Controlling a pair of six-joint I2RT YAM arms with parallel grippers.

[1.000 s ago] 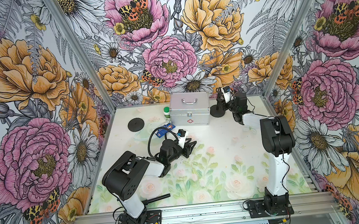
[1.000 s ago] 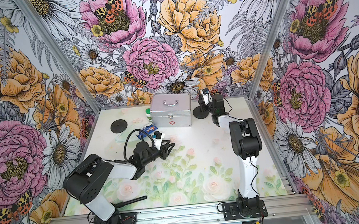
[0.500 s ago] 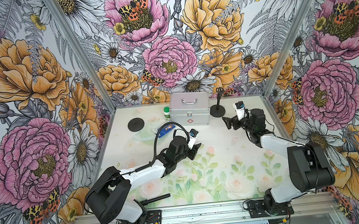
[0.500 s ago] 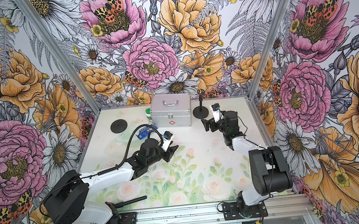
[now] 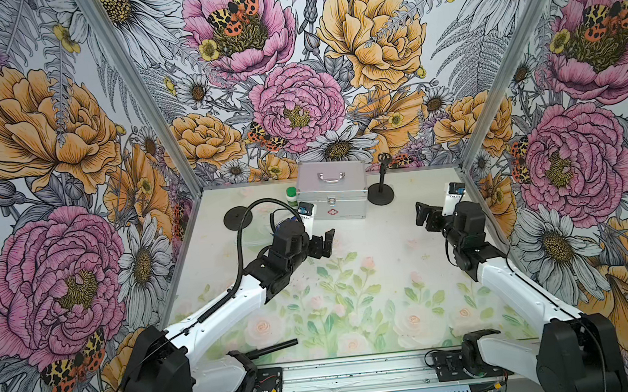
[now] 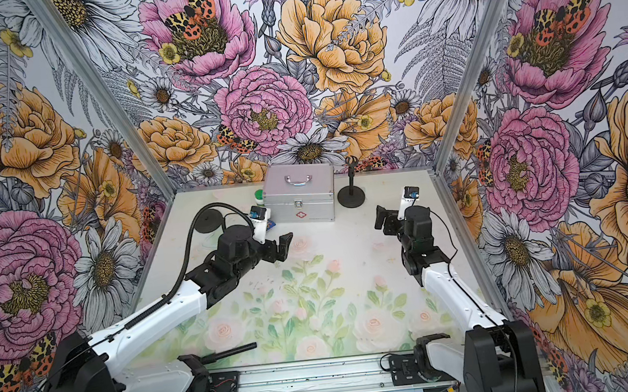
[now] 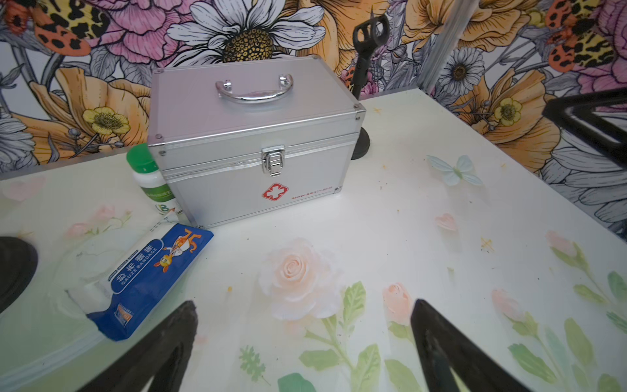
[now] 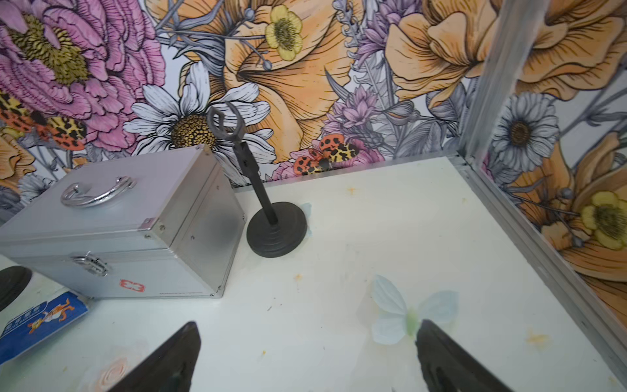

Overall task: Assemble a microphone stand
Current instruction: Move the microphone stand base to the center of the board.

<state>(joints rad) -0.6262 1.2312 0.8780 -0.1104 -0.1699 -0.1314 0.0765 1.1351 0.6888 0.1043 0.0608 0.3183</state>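
A black microphone stand (image 5: 381,193) (image 6: 351,197) stands upright at the back, just right of the silver case, its pole topped by a clip (image 7: 369,30); its round base (image 8: 276,234) rests on the table. A second black disc base (image 5: 237,217) (image 6: 208,221) lies flat at the back left. A black rod (image 5: 275,347) lies near the front edge. My left gripper (image 5: 324,242) (image 7: 302,305) hovers open and empty over mid-table, facing the case. My right gripper (image 5: 424,214) (image 8: 308,325) is open and empty, well in front and to the right of the stand.
A silver first-aid case (image 5: 332,189) with a handle sits at the back centre. A green-capped bottle (image 7: 146,169) stands at its left corner, and a blue gauze packet (image 7: 152,281) lies in front of that. Metal frame posts and floral walls enclose the table.
My right gripper let go of the stand at the back and drew away toward the front right, opening wide. My left gripper rose near the gauze packet and opened.
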